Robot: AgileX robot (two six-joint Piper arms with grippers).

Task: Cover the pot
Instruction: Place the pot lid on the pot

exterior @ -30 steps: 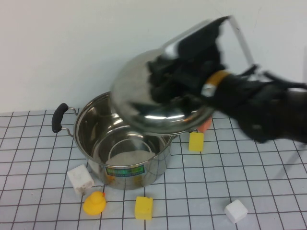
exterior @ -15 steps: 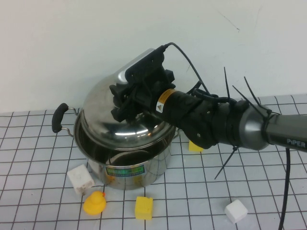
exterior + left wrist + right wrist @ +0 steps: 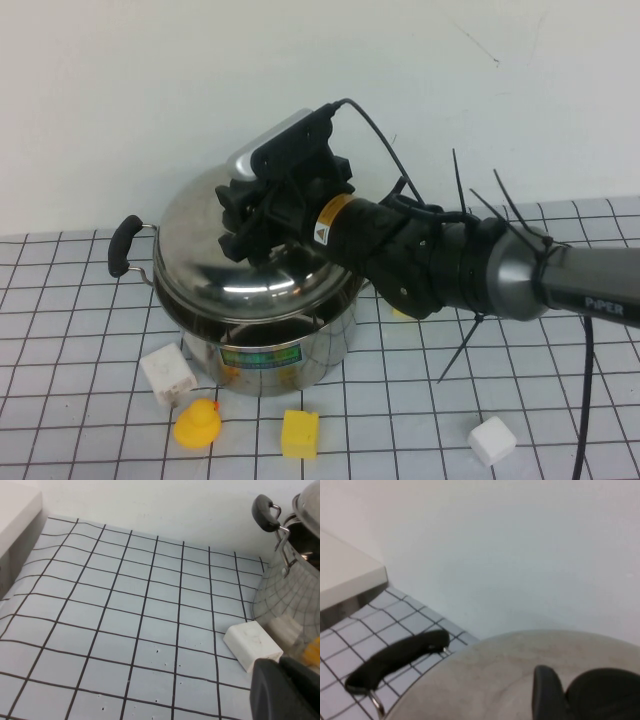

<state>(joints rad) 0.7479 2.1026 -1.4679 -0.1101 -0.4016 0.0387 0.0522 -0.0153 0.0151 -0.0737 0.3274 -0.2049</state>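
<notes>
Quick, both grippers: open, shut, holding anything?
Right gripper: partly open, holding the lid, resting on the pot.
Left gripper: shut; raised over the table away from the pot, holding nothing visible.

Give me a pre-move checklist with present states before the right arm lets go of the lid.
1. Lid over the pot: not fully, a gap is still open at the front.
2. Lid seated flat all round: not yet, the front is still open.
3. Right gripper on the lid's top: ok, it sits at the lid's centre.
4. Jaws' state: partly open, holding the lid.
5. Pot handle free: ok, nothing touches it.
6. Left gripper out of the way: ok, raised over the table away from the white block, apart from the pot.
7. Yellow duck and yellow block: ok, in front of the pot, apart from it.
</notes>
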